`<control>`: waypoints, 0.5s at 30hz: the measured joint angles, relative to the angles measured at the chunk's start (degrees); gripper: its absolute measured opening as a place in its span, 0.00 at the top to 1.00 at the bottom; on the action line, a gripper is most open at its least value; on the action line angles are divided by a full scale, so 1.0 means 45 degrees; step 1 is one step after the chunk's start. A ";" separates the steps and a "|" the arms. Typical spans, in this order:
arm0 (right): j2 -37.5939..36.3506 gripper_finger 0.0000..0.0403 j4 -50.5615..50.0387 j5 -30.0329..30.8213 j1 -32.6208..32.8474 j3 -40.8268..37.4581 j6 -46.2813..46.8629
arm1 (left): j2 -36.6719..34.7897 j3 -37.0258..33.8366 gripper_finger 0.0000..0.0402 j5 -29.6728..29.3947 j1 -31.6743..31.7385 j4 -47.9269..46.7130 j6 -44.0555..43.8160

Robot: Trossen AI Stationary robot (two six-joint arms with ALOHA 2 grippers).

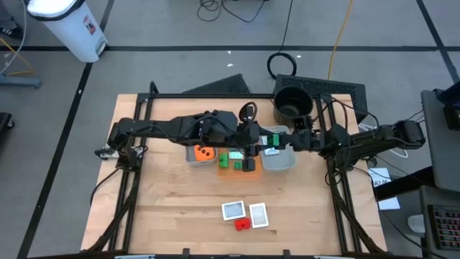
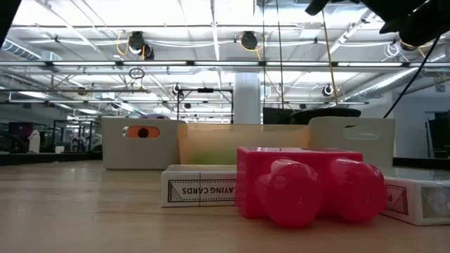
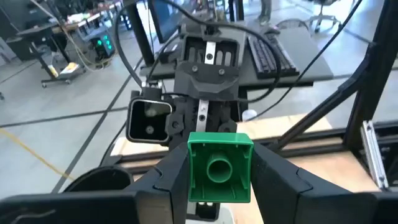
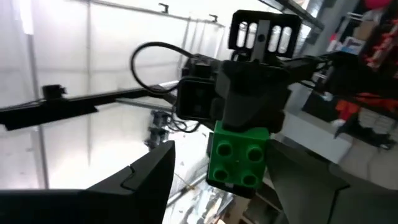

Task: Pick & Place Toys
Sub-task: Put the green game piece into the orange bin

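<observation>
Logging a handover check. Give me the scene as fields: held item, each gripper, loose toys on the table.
held item: green brick, off the table
left gripper: shut on green brick
right gripper: open, fingers either side of the brick, apart from it
loose toys: red brick, two cards, near table front

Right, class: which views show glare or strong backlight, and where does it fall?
Low view: ceiling lights glare behind the red plastic brick. Right wrist view: a washed-out bright expanse behind the green studded plastic brick. High view: the wooden table is evenly lit, without glare.
</observation>
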 joint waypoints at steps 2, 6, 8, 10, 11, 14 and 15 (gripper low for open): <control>0.0010 0.40 -0.0434 -0.0095 -0.0016 0.0094 -0.0027 | 0.0000 0.0000 0.65 0.0006 0.0049 -0.0082 0.0003; 0.0046 0.40 -0.1469 -0.0232 -0.0036 0.0114 -0.0015 | 0.0101 -0.0062 0.65 0.0012 0.0084 0.0128 0.0256; 0.0031 0.40 -0.1451 -0.0180 -0.0055 0.0115 -0.0020 | 0.0112 -0.0063 0.65 -0.0008 0.0094 0.0190 0.0245; 0.0020 0.40 -0.1390 -0.0145 -0.0089 0.0119 -0.0020 | 0.0070 -0.0041 0.65 0.0008 0.0082 0.0082 0.0198; 0.0029 0.40 -0.1399 -0.0150 -0.0118 0.0119 -0.0015 | 0.0058 -0.0039 0.65 0.0088 0.0079 -0.0052 0.0153; 0.0031 0.40 -0.1327 -0.0147 -0.0203 0.0119 0.0014 | 0.0063 -0.0039 0.65 0.0383 0.0094 -0.0231 0.0000; 0.0029 0.40 -0.1300 -0.0141 -0.0233 0.0119 0.0019 | 0.0063 -0.0039 0.65 0.0449 0.0094 -0.0221 0.0009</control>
